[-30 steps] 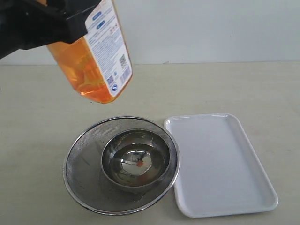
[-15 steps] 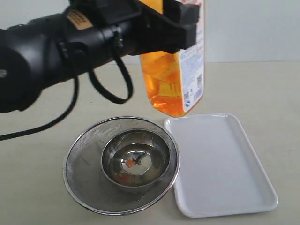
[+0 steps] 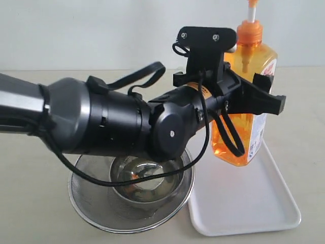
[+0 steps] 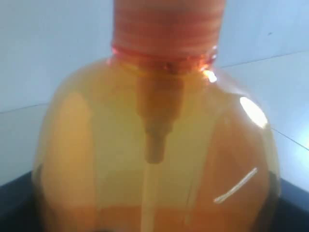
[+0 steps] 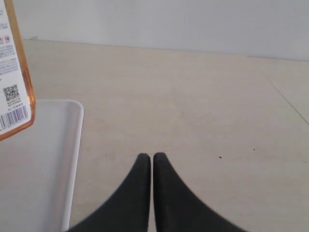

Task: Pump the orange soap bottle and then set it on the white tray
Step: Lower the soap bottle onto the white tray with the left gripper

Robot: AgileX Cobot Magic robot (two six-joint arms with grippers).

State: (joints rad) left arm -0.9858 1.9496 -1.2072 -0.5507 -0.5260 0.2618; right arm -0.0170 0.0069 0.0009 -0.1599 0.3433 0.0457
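Note:
The orange soap bottle (image 3: 248, 140) stands nearly upright over the far part of the white tray (image 3: 244, 203), its pump head and white stem at the top. My left gripper (image 3: 252, 104) is shut on the bottle's body, one black finger across its front. Whether the base touches the tray I cannot tell. In the left wrist view the orange soap bottle (image 4: 154, 145) fills the picture. The right wrist view shows the bottle's labelled corner (image 5: 12, 87) above the white tray (image 5: 38, 159). My right gripper (image 5: 152, 155) is shut and empty above bare table beside the tray.
A round steel mesh strainer (image 3: 81, 203) with a small shiny steel bowl (image 3: 147, 190) inside it sits just left of the tray. The left arm (image 3: 101, 122) stretches across above them. A pale wall stands behind the beige table.
The left arm has carried the bottle from high at the left, across the strainer, to the tray. The bottle has come lower and turned more upright.

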